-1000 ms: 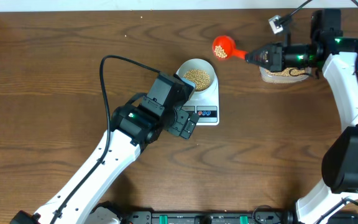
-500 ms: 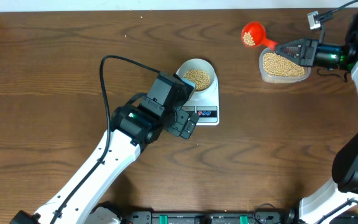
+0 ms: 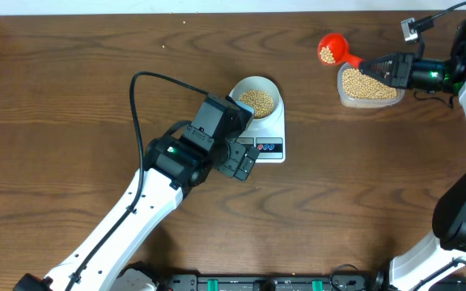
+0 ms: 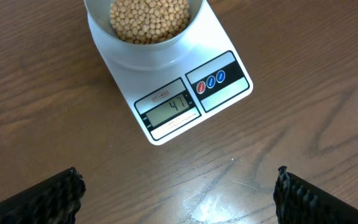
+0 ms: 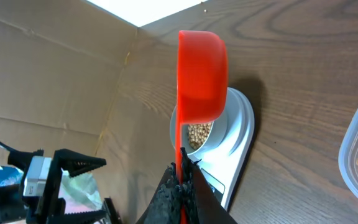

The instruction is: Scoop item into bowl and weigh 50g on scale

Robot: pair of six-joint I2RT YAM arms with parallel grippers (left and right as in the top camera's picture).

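Pinches the thin handle of the red scoop (image 3: pixel 330 46) in the tightly closed right claw (image 3: pixel 379 65), with a few beans (image 3: pixel 327 54) in its cup, over the table (image 3: pixel 71 97) just beside a corner of the clear tub (image 3: pixel 341 87), itself part-full of beans. Hovers the left claw (image 4: pixel 179 202), spread wide and empty, over bare wood near the scale (image 4: pixel 225 93), display (image 4: pixel 169 112) lit. Has the bowl (image 4: pixel 148 53), holding a mound of beans, seated on the scale's far end, well apart from the tub.

Scale (image 4: pixel 225 93): LCD display (image 4: pixel 171 110) reads "47". Tiny printed label (image 4: pixel 161 96) just above the display looks like "SF-400", not sharp.
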